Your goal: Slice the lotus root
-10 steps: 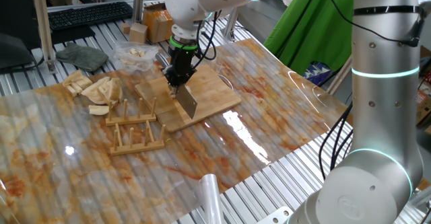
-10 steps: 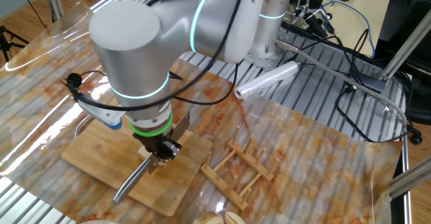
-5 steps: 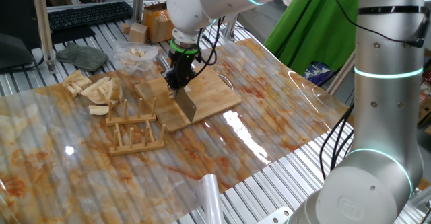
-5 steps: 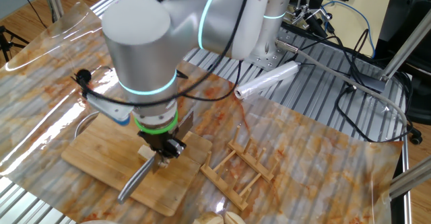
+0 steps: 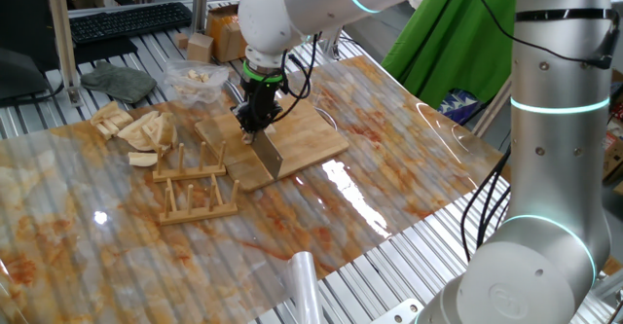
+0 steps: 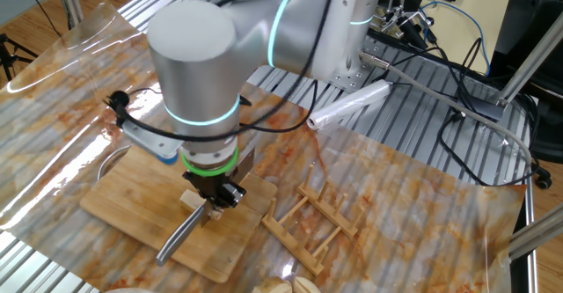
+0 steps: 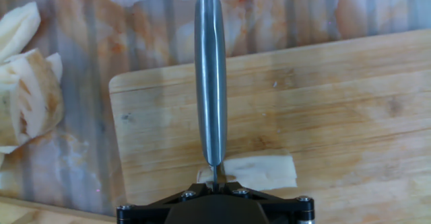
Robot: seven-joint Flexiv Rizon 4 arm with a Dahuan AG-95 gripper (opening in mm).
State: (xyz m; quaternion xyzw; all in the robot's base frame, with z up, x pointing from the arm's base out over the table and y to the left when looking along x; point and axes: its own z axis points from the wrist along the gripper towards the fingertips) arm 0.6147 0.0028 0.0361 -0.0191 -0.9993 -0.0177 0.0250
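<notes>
My gripper (image 5: 256,120) is shut on a steel knife (image 7: 210,76) and stands over the bamboo board (image 5: 316,134). In the hand view the knife's handle runs straight away from the gripper (image 7: 215,183), and its thin edge comes down at the left end of the lotus root (image 7: 262,171). That root is a small cream chunk lying flat on the board (image 7: 350,103). From the other fixed view the gripper (image 6: 215,196) hides only part of the lotus root (image 6: 189,202). There the knife (image 6: 180,238) sticks out to the lower left above the board (image 6: 119,205).
A wooden rack (image 5: 195,190) stands in front of the board. A heap of tan slices (image 5: 136,127) and a clear bag of pale chunks (image 5: 193,79) lie to the left and behind. A plastic roll (image 5: 302,283) lies near the front edge.
The gripper and knife have shifted a little sideways along the board. The grip on the knife is unchanged.
</notes>
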